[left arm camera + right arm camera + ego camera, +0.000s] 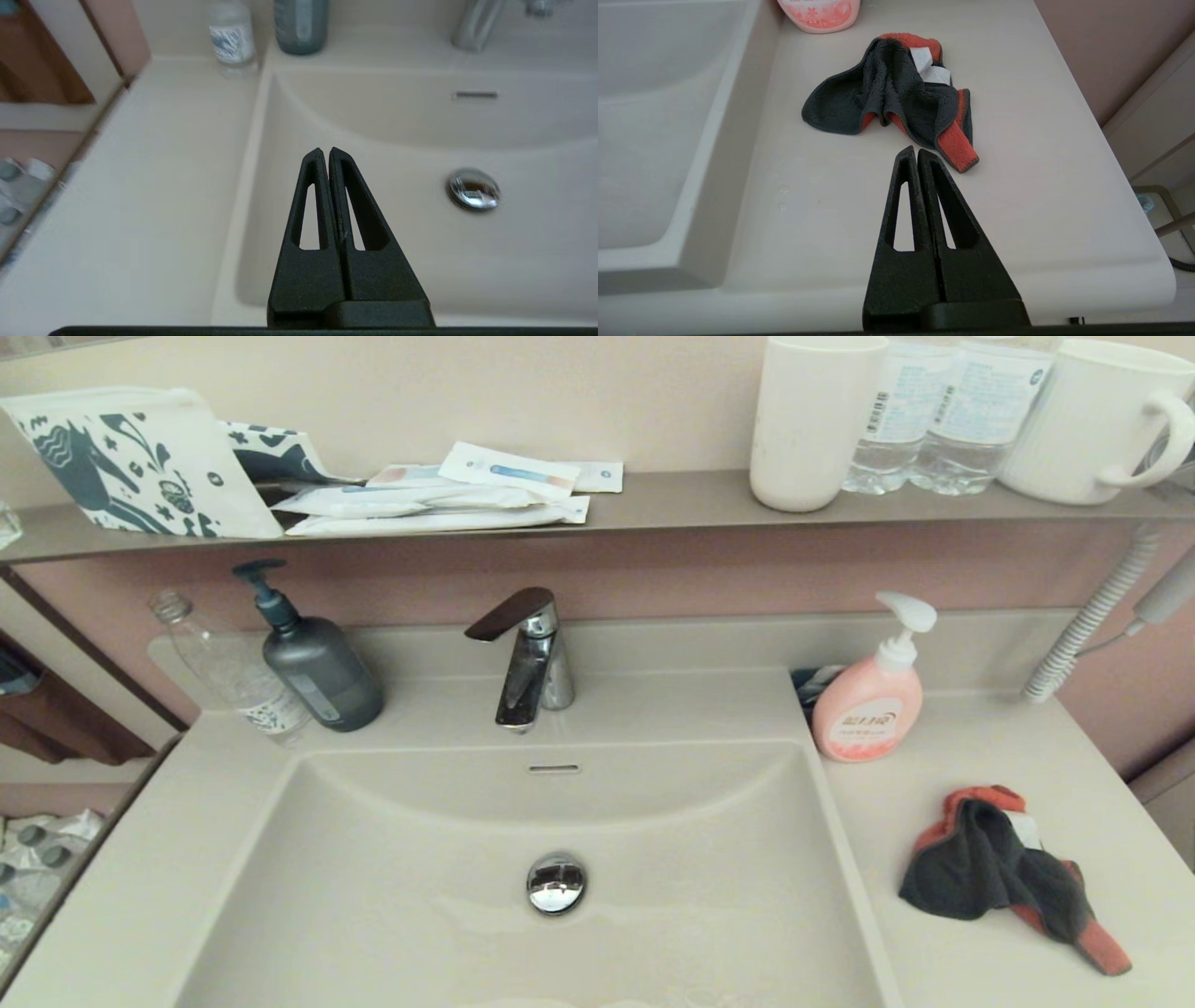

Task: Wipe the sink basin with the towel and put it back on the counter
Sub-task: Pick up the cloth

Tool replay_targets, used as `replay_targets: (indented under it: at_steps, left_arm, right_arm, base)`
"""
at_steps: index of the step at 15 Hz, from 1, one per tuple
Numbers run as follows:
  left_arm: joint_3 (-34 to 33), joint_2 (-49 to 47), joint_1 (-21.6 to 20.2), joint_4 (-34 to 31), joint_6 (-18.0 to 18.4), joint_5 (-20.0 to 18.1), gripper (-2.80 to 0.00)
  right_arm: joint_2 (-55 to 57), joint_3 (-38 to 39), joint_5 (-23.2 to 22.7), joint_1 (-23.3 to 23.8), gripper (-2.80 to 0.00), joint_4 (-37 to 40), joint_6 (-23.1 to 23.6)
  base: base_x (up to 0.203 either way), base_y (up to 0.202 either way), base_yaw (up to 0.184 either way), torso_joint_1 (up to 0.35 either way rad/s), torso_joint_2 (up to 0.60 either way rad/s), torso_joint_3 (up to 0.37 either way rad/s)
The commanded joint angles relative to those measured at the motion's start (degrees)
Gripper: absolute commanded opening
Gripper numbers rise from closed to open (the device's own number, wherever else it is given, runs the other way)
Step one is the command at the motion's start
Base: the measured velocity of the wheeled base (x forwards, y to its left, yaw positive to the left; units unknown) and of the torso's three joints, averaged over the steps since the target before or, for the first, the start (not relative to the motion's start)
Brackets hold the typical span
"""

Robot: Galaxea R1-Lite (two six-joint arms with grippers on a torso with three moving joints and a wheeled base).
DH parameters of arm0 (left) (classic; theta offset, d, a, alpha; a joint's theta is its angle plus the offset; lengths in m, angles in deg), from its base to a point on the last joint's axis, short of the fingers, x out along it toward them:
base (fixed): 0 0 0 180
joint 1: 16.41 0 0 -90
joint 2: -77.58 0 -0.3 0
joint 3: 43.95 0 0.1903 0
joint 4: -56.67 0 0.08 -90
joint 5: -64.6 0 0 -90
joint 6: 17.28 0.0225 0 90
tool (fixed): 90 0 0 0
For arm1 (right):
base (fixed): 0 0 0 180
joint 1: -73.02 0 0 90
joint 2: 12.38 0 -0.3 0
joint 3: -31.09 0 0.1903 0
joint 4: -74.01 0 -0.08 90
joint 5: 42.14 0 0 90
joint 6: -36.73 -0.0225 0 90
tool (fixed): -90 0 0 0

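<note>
The towel (pixel 1004 873), charcoal-grey with orange-red reverse, lies crumpled on the counter (pixel 943 952) right of the sink basin (pixel 392 859), in front of the pink soap bottle. In the right wrist view the towel (pixel 896 98) lies just beyond my right gripper (pixel 916 150), which is shut and empty above the counter (pixel 822 196), apart from the cloth. My left gripper (pixel 325 151) is shut and empty, hovering over the near left part of the basin (pixel 373 121), with the chrome drain plug (pixel 473 189) to one side. Neither gripper shows in the head view.
A chrome faucet (pixel 530 658) stands behind the basin. A grey pump bottle (pixel 317 667) and a clear bottle (pixel 233 672) stand at the back left; the pink soap bottle (pixel 873 700) at the back right. A wall shelf (pixel 653 504) above carries cups, water bottles and packets.
</note>
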Motion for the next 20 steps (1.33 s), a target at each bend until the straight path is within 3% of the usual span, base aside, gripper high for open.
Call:
replay_targets:
  at_steps: [1, 8, 20]
  left_arm:
    - [-0.7, 0.1, 0.0, -0.4, -0.1, -0.2, -2.80]
    - [-0.6, 0.1, 0.0, -4.7, -0.2, -3.4, -2.80]
    - [-0.6, 0.1, 0.0, -4.6, -0.4, -3.4, -2.80]
  right_arm:
    - [0.0, 0.0, 0.0, 0.0, -2.80, 0.0, 0.0]
    - [0.0, 0.0, 0.0, 0.0, -2.80, 0.0, 0.1]
    - [0.0, -2.5, 0.0, 0.0, -2.80, 0.0, 0.1]
  base:
    - [0.000, 0.000, 0.000, 0.000, 0.00, 0.000]
    - [0.000, 0.000, 0.000, 0.000, 0.00, 0.000]
    - [0.000, 0.000, 0.000, 0.000, 0.00, 0.000]
